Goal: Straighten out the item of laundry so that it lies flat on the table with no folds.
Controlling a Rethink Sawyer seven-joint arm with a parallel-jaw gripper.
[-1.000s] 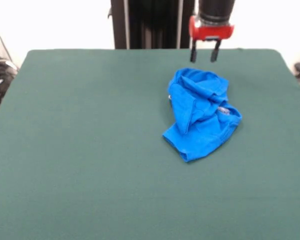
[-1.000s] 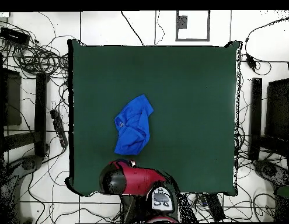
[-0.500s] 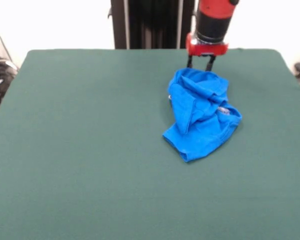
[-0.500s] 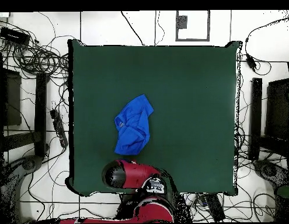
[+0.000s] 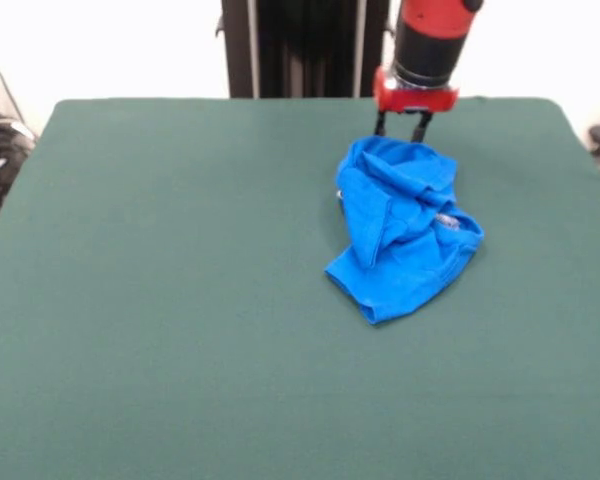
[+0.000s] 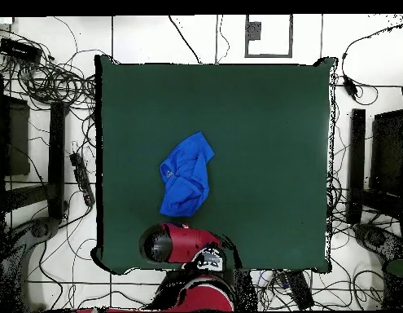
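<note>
The bright blue item of laundry lies crumpled and folded over itself on the dark green table, right of centre toward the far side. A bit of white label shows among its folds. In the overhead view the laundry sits left of the table's middle. My gripper hangs open just above the garment's far edge, its two black fingers apart and holding nothing. In the overhead view the red arm covers the gripper.
The black pedestal stands behind the table's far edge. Cables and dark equipment frames lie on the floor around the table.
The gripper has come down and a little left, from above the far table edge to the garment's far edge. The laundry has not moved.
</note>
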